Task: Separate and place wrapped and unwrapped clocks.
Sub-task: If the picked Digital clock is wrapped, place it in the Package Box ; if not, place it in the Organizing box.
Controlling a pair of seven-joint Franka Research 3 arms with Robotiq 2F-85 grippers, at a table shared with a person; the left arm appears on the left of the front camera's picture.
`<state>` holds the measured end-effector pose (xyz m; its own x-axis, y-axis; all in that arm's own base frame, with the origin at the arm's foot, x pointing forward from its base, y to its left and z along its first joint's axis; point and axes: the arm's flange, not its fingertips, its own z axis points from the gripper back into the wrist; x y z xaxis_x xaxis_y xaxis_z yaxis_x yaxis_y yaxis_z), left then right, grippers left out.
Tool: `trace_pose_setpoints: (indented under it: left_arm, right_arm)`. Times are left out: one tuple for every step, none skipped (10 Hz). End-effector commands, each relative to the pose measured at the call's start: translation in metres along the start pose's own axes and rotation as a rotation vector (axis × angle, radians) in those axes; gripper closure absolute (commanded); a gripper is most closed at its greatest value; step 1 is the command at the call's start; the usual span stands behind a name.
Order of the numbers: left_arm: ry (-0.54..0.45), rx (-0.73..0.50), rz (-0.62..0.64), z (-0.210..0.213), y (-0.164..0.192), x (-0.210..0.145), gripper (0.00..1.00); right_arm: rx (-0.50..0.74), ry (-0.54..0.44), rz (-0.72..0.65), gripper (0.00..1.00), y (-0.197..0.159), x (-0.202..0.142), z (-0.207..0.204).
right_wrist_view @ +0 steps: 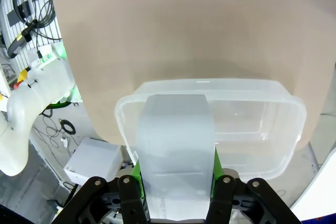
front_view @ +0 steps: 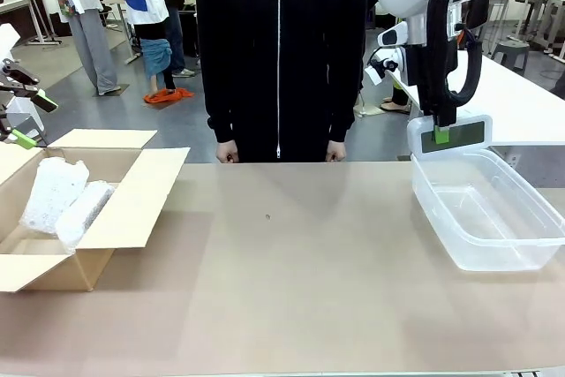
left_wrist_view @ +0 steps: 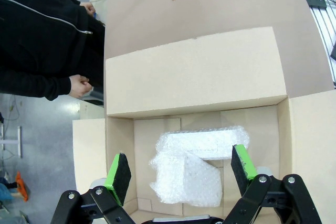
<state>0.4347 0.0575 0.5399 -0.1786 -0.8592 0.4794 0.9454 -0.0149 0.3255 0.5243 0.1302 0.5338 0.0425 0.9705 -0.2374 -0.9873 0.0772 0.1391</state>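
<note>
Left pincer (left_wrist_view: pixel 180 171) spread wide, pointing down, right pincer (front_view: pixel 440 136) clamped on something, held aloft

Two bubble-wrapped clocks (front_view: pixel 66 199) lie side by side, touching, inside the open box at the left of the front view. The bare clock (front_view: pixel 449 133) — white body, dark face — hangs at upper right, pinched in the right tool (front_view: pixel 440 136).

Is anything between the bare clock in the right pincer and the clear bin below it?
Nothing visible. The right pincer holds the unwrapped clock above the clear plastic bin; the bin's open top is uncovered and its inside looks empty.
</note>
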Motion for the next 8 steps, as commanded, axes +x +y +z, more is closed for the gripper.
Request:
trace_pose_setpoints:
  left_arm:
    - [-0.013,-0.002,0.002,0.0007,0.0000,0.0005,0.00]
    - [-0.013,-0.002,0.002,0.0007,0.0000,0.0005,0.00]
    - [-0.013,-0.002,0.002,0.0007,0.0000,0.0005,0.00]
    - [-0.013,-0.002,0.002,0.0007,0.0000,0.0005,0.00]
    - [-0.013,-0.002,0.002,0.0007,0.0000,0.0005,0.00]
    - [-0.013,-0.002,0.002,0.0007,0.0000,0.0005,0.00]
    - [-0.013,-0.002,0.002,0.0007,0.0000,0.0005,0.00]
    - [-0.013,-0.002,0.002,0.0007,0.0000,0.0005,0.00]
  right_arm:
    - [0.001,0.012,-0.003,0.69,-0.0002,-0.0023,-0.0012]
    - [0.001,0.012,-0.003,0.69,-0.0002,-0.0023,-0.0012]
    - [0.001,0.012,-0.003,0.69,-0.0002,-0.0023,-0.0012]
    - [0.001,0.012,-0.003,0.69,-0.0002,-0.0023,-0.0012]
    - [0.001,0.012,-0.003,0.69,-0.0002,-0.0023,-0.0012]
    - [0.001,0.012,-0.003,0.69,-0.0002,-0.0023,-0.0012]
    - [0.001,0.012,-0.003,0.69,-0.0002,-0.0023,-0.0012]
    - [0.001,0.012,-0.003,0.69,-0.0002,-0.0023,-0.0012]
